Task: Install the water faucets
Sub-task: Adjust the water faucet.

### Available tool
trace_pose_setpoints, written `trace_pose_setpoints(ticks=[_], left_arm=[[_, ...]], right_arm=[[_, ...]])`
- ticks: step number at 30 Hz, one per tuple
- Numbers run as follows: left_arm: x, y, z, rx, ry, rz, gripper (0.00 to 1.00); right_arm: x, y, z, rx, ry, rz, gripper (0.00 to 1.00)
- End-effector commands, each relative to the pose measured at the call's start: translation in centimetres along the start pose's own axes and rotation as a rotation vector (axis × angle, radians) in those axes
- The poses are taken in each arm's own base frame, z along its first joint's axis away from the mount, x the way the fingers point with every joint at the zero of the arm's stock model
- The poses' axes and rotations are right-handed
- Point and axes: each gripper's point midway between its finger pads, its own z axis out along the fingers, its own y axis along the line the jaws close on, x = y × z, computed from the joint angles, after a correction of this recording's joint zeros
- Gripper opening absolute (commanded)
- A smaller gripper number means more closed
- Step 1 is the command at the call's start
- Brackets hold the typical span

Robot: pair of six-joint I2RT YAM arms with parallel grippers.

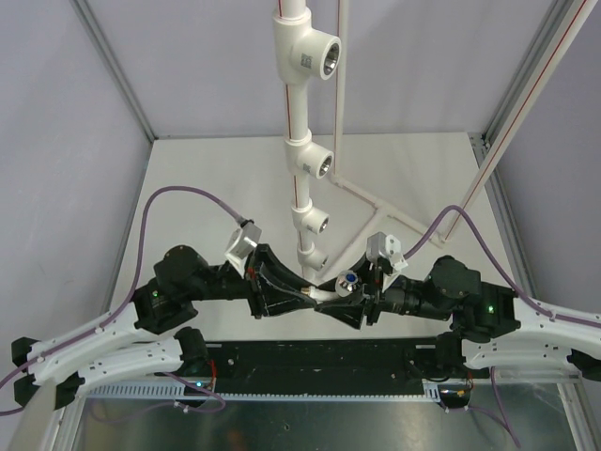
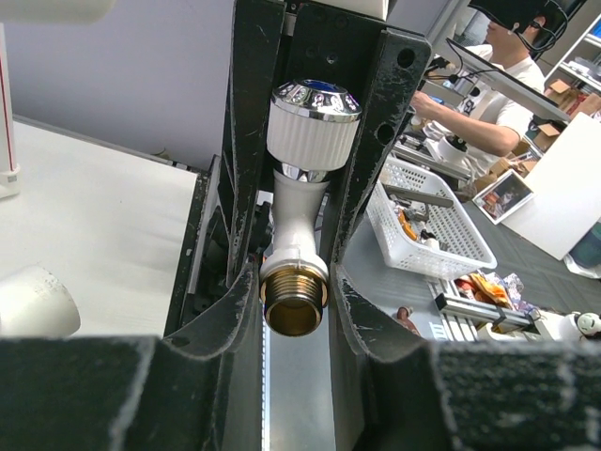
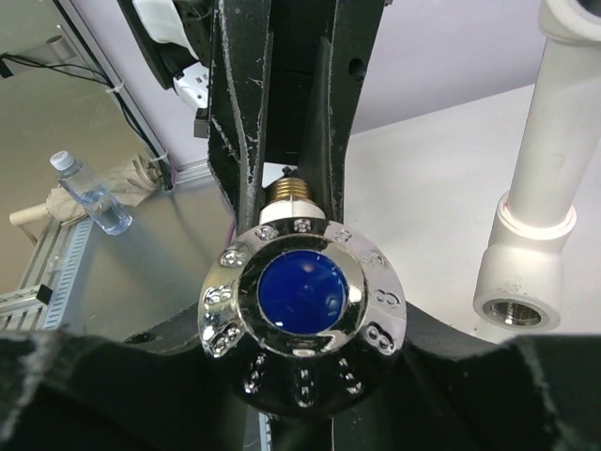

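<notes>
One water faucet (image 1: 348, 279) hangs above the table's near middle, with a gripper at each end. My left gripper (image 1: 315, 293) is shut on its white body just behind the brass threaded end (image 2: 294, 303); the fingers (image 2: 235, 310) press on both sides. My right gripper (image 1: 357, 287) is closed round the ribbed knob (image 2: 313, 127). The knob's chrome, blue-centred cap (image 3: 302, 291) fills the space between that gripper's pads (image 3: 141, 385). The faucet lies roughly level, with its thread pointing left and its cap pointing right. The pipe frame (image 1: 299, 113) with its threaded tee sockets (image 1: 322, 165) stands behind it.
The lowest tee socket (image 3: 514, 305) hangs close by at the right of the right wrist view. A thin white pipe (image 1: 390, 211) crosses the table behind the arms. Off the table stand a white basket (image 2: 427, 225), a water bottle (image 3: 89, 197) and a seated person (image 2: 507, 66).
</notes>
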Motion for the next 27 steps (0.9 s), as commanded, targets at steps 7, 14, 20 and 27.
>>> trace_pose_setpoints(ticks=[7, 14, 20, 27], left_arm=[[-0.7, -0.7, 0.4, 0.036, -0.019, 0.014, 0.00], [-0.6, 1.3, -0.3, -0.079, -0.047, 0.015, 0.80], [-1.3, 3.1, -4.2, -0.248, -0.132, 0.062, 0.99], [-1.1, 3.0, -4.3, -0.245, -0.128, 0.043, 1.00]], right_arm=[[-2.5, 0.6, 0.6, -0.017, -0.077, 0.009, 0.08], [-2.3, -0.8, -0.8, 0.066, -0.066, 0.013, 0.00], [-1.4, -2.5, -4.3, 0.150, -0.033, -0.057, 0.00], [1.2, -0.2, -5.8, -0.070, -0.001, -0.378, 0.00]])
